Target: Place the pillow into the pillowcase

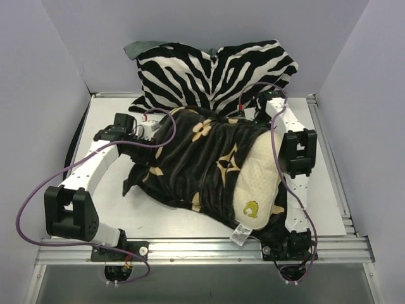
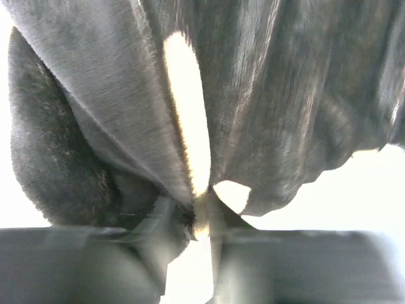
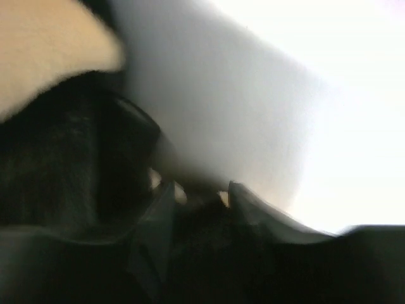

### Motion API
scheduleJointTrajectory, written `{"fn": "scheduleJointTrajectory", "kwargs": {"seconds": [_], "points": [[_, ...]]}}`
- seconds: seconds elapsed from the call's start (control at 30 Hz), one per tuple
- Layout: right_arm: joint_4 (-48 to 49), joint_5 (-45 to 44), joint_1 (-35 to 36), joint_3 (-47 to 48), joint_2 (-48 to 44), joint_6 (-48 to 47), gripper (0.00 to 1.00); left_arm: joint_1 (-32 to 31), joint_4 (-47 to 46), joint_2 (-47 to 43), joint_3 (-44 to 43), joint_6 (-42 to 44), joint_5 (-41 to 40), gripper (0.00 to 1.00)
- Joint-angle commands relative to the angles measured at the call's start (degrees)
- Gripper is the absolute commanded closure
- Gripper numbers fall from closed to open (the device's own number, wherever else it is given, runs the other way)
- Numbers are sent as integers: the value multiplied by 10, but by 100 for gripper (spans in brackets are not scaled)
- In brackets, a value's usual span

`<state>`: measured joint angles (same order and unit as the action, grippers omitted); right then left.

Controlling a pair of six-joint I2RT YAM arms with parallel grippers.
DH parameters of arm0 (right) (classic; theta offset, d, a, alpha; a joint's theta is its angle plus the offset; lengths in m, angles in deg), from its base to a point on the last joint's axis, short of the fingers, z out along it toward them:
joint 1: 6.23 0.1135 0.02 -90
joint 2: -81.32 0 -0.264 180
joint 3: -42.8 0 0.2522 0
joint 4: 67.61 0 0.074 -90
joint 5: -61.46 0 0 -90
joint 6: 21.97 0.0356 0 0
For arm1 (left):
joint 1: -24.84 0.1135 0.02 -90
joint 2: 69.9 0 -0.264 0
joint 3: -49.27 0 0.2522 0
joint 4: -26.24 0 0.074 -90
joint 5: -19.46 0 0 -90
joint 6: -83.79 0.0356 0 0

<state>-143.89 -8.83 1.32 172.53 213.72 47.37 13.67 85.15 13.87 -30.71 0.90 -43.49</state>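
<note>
The black pillowcase (image 1: 190, 158) with tan flower and star motifs lies rumpled across the table and covers most of the pillow. The pillow's (image 1: 258, 180) cream end, with a yellow logo and a white tag, sticks out at the near right. My left gripper (image 1: 163, 128) is at the case's far left edge. In the left wrist view it (image 2: 202, 212) is slightly open at a fold of the pillowcase (image 2: 266, 95). My right gripper (image 1: 256, 111) sits at the case's far right corner. Its fingers (image 3: 197, 190) stand apart, with dark fabric (image 3: 69, 164) beside and between them; that view is blurred.
A large zebra-striped cushion (image 1: 215, 73) leans against the back wall just behind the pillowcase. Bare white table (image 1: 104, 120) shows at the left, and a metal rail (image 1: 190, 247) runs along the near edge. Purple cables loop round both arms.
</note>
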Motion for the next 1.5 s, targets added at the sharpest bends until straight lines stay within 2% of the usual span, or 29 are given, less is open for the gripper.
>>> {"fn": "scheduleJointTrajectory", "kwargs": {"seconds": [0.0,0.03,0.07,0.1,0.13,0.17,0.2,0.23,0.3,0.33,0.37,0.4,0.5,0.53,0.57,0.6,0.63,0.67,0.7,0.8,0.83,0.97,1.13,1.33,1.37,1.47], "points": [[-43,-8,0,96,37,25,44,70,28,0,-15,-3,-69,60],[-49,-20,-3,122,39,26,35,81,29,6,-30,-3,-67,46],[-48,-53,-21,124,38,26,25,88,29,14,-51,-3,-64,42],[-48,-68,-31,121,25,25,20,90,26,17,-88,0,-53,39],[-48,-80,-47,112,18,24,15,85,21,20,-108,7,-49,38],[-46,-96,-73,106,2,24,6,78,2,27,-126,5,-46,38],[-45,-119,-101,103,-4,24,5,70,-6,33,-162,3,-44,37],[-46,-132,-118,102,-10,26,5,37,-10,42,-181,-6,-41,27],[-47,-147,-173,106,-27,28,2,-4,-13,80,-249,-6,-38,24],[-48,-146,-189,107,-35,31,0,-49,-13,95,-268,-8,-38,9],[-49,-145,-205,104,-50,31,0,-67,-23,123,-289,-14,-37,2],[-53,-127,-231,103,-59,29,0,-91,-33,139,-308,-39,-45,3],[-103,-37,-278,72,-99,30,5,-170,-39,219,-398,-64,-92,3],[-129,46,-286,50,-113,31,9,-185,-39,240,-447,-68,-98,2],[-134,86,-292,24,-143,38,13,-212,-39,283,-473,-90,-95,3],[-139,123,-295,-44,-159,42,15,-222,-38,306,-503,-124,-86,3],[-141,206,-294,-80,-175,48,19,-231,-37,328,-553,-141,-69,2],[-137,239,-289,-116,-206,52,21,-242,-37,371,-582,-159,-29,3],[-132,272,-283,-190,-219,55,23,-249,-38,392,-605,-192,-10,4],[-84,354,-261,-287,-250,93,28,-282,-45,437,-648,-197,6,9],[-36,370,-259,-342,-253,111,32,-286,-46,442,-649,-201,16,10],[88,373,-253,-410,-255,183,34,-296,-50,464,-626,-235,42,13],[202,368,-221,-464,-253,251,41,-305,-50,486,-604,-213,31,14],[272,367,-186,-507,-254,302,59,-320,-48,545,-653,-199,56,18],[277,366,-185,-511,-257,304,61,-322,-49,557,-671,-196,63,21],[287,368,-185,-517,-264,309,71,-324,-51,573,-703,-189,73,60]]}}
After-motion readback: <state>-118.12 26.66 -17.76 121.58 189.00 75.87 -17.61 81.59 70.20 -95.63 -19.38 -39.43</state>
